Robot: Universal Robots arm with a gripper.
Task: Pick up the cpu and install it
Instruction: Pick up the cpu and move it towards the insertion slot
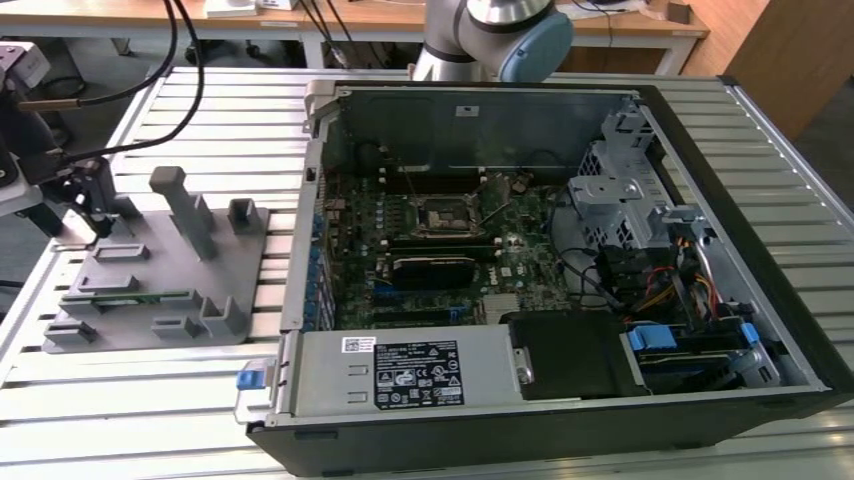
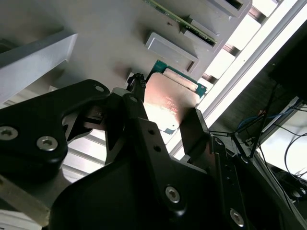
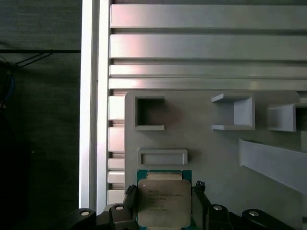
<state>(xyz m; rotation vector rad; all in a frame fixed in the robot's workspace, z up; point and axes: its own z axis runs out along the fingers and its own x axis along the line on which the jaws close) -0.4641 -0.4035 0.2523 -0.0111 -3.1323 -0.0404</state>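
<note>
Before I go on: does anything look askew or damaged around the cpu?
Nothing stands out. In the first wrist view the cpu is held square between the gripper's fingers above the grey holder plate, its edges in line with the plate's moulded pockets, and the gripper is centred over it.

there is one cpu (image 3: 164,203) and one gripper (image 3: 164,191). at the exterior view's left is one grey tray (image 1: 160,275) with one green memory stick (image 1: 127,297). one open computer case (image 1: 467,110) holds one motherboard (image 1: 527,225). one robot arm (image 1: 494,30) is at the top.
</note>
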